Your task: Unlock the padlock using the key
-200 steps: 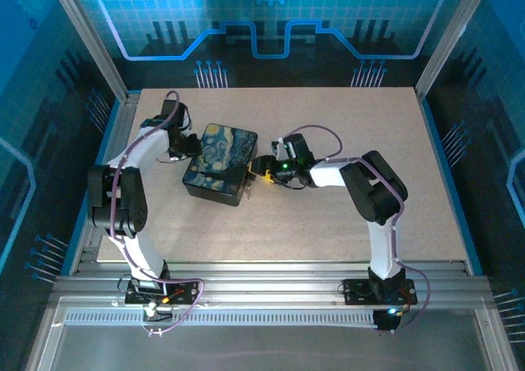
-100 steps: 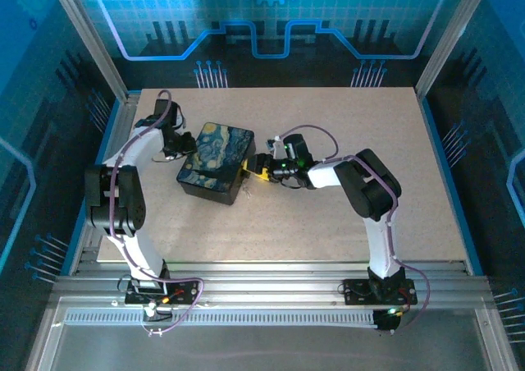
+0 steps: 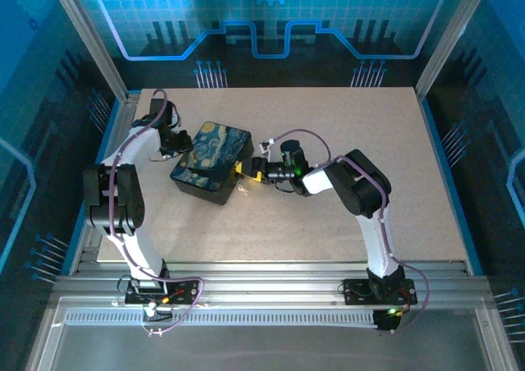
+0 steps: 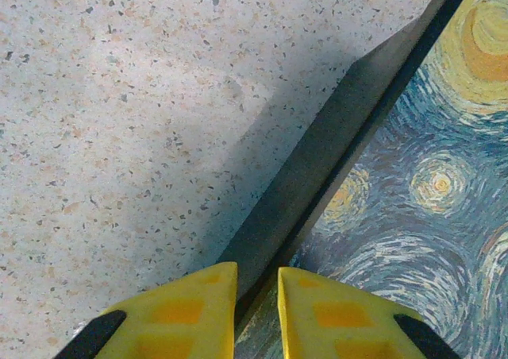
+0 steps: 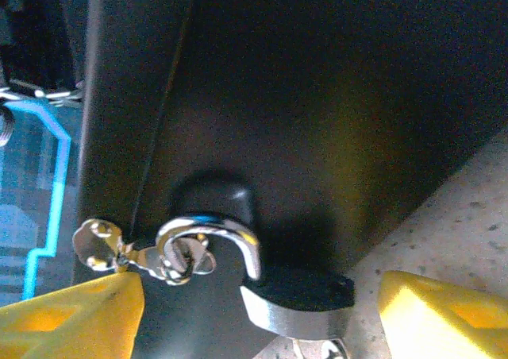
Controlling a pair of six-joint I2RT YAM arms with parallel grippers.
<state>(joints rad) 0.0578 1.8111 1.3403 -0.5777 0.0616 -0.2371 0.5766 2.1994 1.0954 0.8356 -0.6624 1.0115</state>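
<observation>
The padlock (image 5: 295,302), dark-bodied with a silvery shackle (image 5: 208,233), hangs on the hasp at the dark side of the box (image 3: 212,162), whose lid bears a swirling blue and yellow print. Its body is swung to the right, and the shackle's left end looks free of it. A silvery sliver, seemingly the key (image 5: 317,349), pokes out below the body. The silvery pieces (image 5: 101,246) at the shackle's left end are the box's hasp. My right gripper (image 5: 262,299) stands open, one finger on each side of the padlock and neither touching it. My left gripper (image 4: 256,295) is shut on the box's left edge.
The box sits on the speckled table (image 3: 344,125), left of the middle. The left arm (image 3: 123,174) curves round the table's left side. The right arm (image 3: 361,190) reaches in low from the right. Metal frame posts (image 3: 90,34) stand at the back corners.
The box has slid and turned a little to the left. Both grippers have moved left with it. The right gripper's jaws have widened around the padlock.
</observation>
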